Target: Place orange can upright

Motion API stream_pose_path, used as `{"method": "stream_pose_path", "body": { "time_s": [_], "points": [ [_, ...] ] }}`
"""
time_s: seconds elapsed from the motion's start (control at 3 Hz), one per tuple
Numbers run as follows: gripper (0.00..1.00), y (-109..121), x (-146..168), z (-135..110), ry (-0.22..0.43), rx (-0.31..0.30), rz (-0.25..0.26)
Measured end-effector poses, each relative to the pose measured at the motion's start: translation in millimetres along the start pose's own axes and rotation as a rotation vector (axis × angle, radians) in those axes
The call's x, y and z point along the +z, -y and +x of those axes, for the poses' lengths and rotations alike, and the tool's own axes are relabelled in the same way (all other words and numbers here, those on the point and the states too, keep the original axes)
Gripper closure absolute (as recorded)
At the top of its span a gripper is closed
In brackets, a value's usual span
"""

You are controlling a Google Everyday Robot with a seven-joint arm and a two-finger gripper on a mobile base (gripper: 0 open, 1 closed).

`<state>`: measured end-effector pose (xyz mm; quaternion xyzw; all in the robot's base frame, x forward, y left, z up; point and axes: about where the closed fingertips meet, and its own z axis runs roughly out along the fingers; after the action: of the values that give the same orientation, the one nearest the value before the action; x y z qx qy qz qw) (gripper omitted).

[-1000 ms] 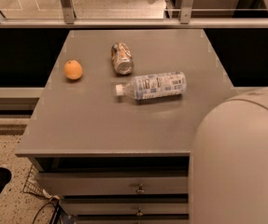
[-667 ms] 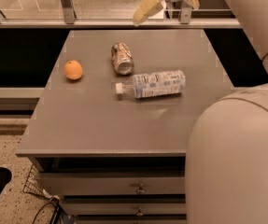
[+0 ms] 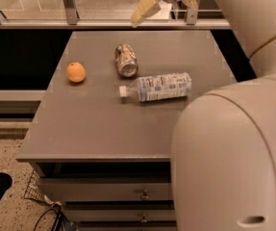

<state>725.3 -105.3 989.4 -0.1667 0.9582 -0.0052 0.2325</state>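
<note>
Camera view: my tool point(image 3: 165, 7) has swung in beyond the orange can point(image 3: 126, 60), spread wide and empty; the can lies sideways on the bench point(image 3: 99, 124), ungrasped.

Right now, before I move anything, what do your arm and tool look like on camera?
The arm is smooth, rounded cream-white shells, with a thin tan seam between segments and small dark oval recesses. No cables or markings show. The tool, at the top of the view by the far edge of the table, has two pale tan, wedge-shaped fingers on a whitish base.
</note>
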Motion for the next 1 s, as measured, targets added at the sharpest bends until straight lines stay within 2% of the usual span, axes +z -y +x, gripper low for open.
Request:
{"method": "stream_pose_path", "body": {
  "time_s": [0.67,1.0],
  "points": [
    [0.0,-39,47,-30,-0.102,0.016,0.074],
    [0.0,-57,64,-36,-0.133,0.001,0.078]
  ]
}}
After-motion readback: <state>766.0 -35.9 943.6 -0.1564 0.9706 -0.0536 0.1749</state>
